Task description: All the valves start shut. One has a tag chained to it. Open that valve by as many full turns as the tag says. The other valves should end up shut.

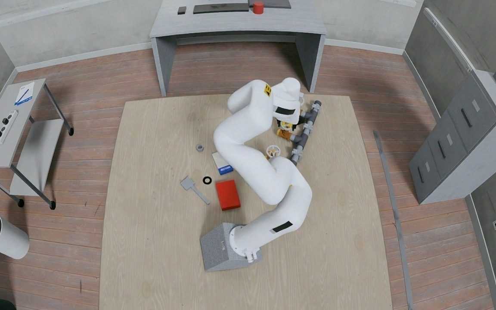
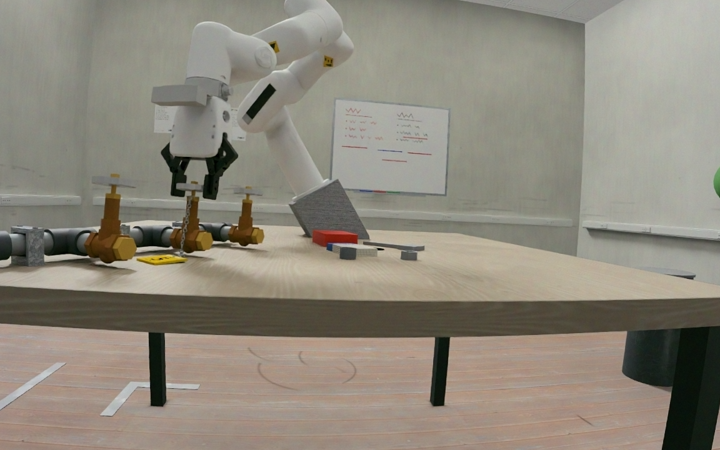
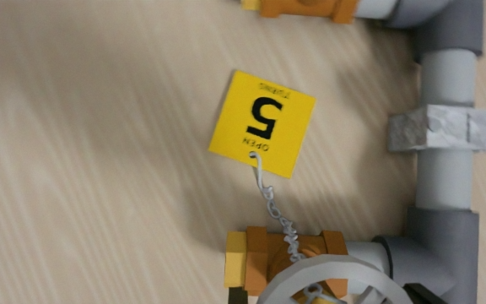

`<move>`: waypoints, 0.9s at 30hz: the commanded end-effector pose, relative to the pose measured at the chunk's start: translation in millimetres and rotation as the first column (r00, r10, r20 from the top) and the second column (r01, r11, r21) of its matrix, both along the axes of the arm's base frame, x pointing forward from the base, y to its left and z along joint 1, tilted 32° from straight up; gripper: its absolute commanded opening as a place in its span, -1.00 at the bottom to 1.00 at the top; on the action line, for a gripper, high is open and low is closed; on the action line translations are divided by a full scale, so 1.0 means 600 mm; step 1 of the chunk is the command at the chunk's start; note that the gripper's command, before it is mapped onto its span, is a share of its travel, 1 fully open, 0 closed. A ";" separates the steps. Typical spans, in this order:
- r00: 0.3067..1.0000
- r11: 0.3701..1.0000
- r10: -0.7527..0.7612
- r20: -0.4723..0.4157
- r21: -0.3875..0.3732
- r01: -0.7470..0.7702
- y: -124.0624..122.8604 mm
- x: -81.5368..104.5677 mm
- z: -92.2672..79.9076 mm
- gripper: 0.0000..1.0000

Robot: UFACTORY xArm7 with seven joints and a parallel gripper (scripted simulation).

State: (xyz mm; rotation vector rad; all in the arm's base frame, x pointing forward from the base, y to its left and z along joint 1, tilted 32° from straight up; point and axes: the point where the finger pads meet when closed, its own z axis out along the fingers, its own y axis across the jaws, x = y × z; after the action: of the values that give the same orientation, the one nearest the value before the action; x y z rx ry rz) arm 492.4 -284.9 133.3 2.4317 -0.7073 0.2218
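Three brass valves stand on a grey pipe [image 2: 66,239] at the table's far side. The middle valve [image 2: 190,235] has a chain [image 3: 278,215] running to a yellow tag [image 3: 262,123] that reads "OPEN 5 TURNS"; the tag lies flat on the table [image 2: 161,254]. My gripper [image 2: 193,190] hangs straight down over the middle valve and is open, not gripping its grey handwheel [image 3: 332,280]. The near valve [image 2: 109,222] and the far valve [image 2: 246,219] stand free on either side. From above the arm hides most of the middle valve [image 1: 287,129].
A red block [image 1: 227,194], a white and blue box [image 1: 222,163], a grey flat tool [image 1: 193,188], a black ring [image 1: 206,178] and a grey nut [image 1: 199,147] lie mid-table. The arm's base [image 1: 222,246] sits near the front edge.
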 end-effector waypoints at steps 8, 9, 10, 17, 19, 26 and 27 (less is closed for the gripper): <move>0.826 0.880 0.468 -0.313 0.080 -0.468 0.002 0.005 0.004 -1.00; 0.798 0.861 0.500 -0.338 0.092 -0.500 0.002 0.005 0.004 -1.00; 0.767 0.841 0.530 -0.361 0.106 -0.531 0.002 0.005 0.004 -1.00; 0.587 0.722 0.663 -0.465 0.189 -0.666 0.002 0.005 0.004 -1.00; 0.427 0.615 0.739 -0.520 0.264 -0.743 0.002 0.005 0.004 -1.00; 0.111 0.405 0.810 -0.576 0.412 -0.816 0.002 0.005 0.004 -1.00; 0.062 0.371 0.814 -0.578 0.435 -0.820 0.002 0.005 0.004 -1.00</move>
State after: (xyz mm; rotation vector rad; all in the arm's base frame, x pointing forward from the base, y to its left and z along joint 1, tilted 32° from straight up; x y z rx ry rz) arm 492.5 -285.5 134.1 2.3708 0.8796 -0.3048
